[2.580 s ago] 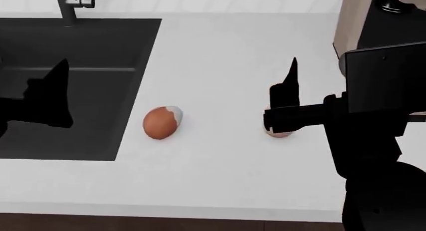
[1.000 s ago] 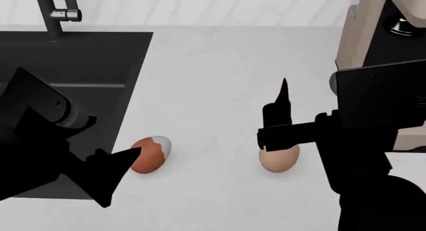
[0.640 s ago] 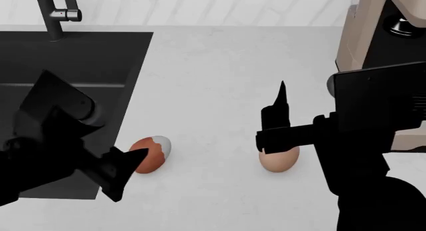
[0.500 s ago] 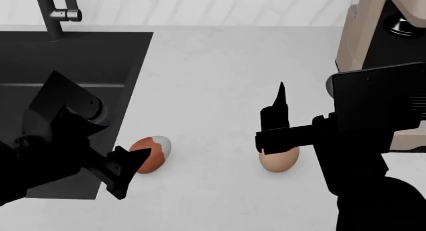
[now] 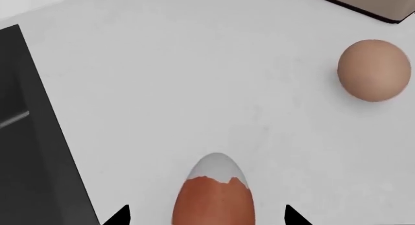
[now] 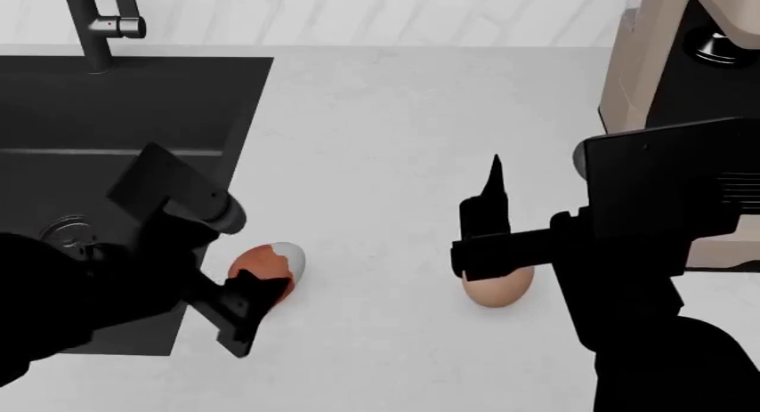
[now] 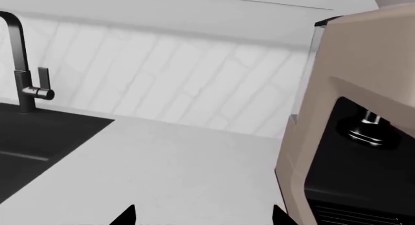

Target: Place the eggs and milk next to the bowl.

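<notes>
- The left claw (image 6: 252, 307) is spread wide around the reddish-brown egg (image 6: 267, 275), which lies on its side on the white tabletop (image 6: 392, 145) just beside the edge of the black sink (image 6: 119, 100). In the left wrist view the two fingertips (image 5: 120, 216) flank the egg (image 5: 214, 198) with a gap showing on each side, so nothing is gripped.
- The right claw (image 6: 485, 252) points forward toward the wall, overlapping the tan-pink egg (image 6: 499, 286) only in the head view. Its tips sit apart at the frame edge of the right wrist view, so it reads as spread and empty, though whether it touches the egg cannot be told.
- Risk, left side: the egg is round and free to roll. If one finger meets it before the other, it probably skids or turns toward the sink edge close by and could drop in.
- Risk, grip: the pale end (image 5: 217, 166) points away from the claw. A closure near the narrow end would likely squeeze the egg out forward instead of seating it.
- Risk, right side: the arm hides much of the tan-pink egg from the head camera, so a descent judged from that view alone may land off centre and knock the egg away.
- Left wrist view only: the clearance between fingers and shell, and the tan-pink egg (image 5: 374, 69) unobstructed, well apart from the first.
- Head view only: both arms together.
- Right wrist view: the faucet (image 7: 23, 64), the tiled wall, and a beige appliance (image 7: 350, 113); no egg appears there.
- Neither the milk nor the bowl is visible in any view.
</notes>
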